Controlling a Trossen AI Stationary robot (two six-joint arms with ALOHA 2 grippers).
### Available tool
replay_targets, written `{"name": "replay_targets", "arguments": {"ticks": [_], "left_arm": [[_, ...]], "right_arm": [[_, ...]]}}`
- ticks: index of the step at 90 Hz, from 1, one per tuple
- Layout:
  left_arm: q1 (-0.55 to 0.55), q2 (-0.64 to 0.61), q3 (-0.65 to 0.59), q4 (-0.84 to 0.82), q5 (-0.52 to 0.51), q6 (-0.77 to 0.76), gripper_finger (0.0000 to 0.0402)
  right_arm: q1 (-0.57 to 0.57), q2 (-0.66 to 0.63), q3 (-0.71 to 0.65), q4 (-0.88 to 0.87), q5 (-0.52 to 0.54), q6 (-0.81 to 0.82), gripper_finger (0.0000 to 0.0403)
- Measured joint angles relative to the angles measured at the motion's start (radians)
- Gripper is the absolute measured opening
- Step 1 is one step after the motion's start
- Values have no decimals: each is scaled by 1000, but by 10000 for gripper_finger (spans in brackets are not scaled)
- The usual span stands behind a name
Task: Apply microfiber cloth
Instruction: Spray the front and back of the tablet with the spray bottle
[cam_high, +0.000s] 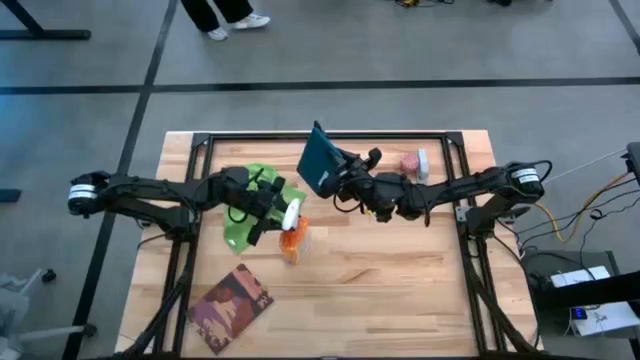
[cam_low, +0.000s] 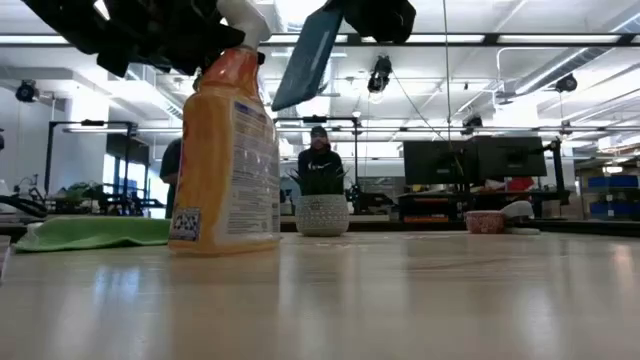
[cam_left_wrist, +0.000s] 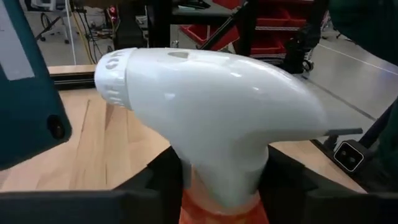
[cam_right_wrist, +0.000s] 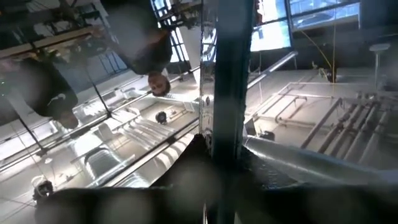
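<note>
Left wrist view shows left pincer grasping spray bottle neck.

The high view looks straight down on the table. The low view faces level across it, sharing the spray bottle at nine o'clock.

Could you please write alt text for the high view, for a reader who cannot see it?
Seen from above, the left gripper grips an orange spray bottle beside the microfiber cloth, while the right gripper holds a dark tablet tilted above the wooden table.
</note>
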Motion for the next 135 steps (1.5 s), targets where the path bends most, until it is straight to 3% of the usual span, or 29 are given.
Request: {"name": "replay_targets", "arguments": {"ticks": [10, 33, 50, 93, 135], "left_arm": [[0, -12, 1, -18, 0, -7, 158], [0, -84, -1, -74, 0, -8, 317], [0, -139, -1, -97, 0, 1, 378], [0, -151, -1, -136, -19, 13, 387], [0, -198, 10, -345, -19, -178, 387]], "right_arm": [[-2, 0, 0, 20, 1, 2, 13], [-15, 0, 0, 84, 48, 103, 13], [-41, 0, -31, 82, 125, 227, 13], [-53, -5, -94, 80, 195, 446, 13], [-53, -5, -114, 70, 194, 538, 13]]}}
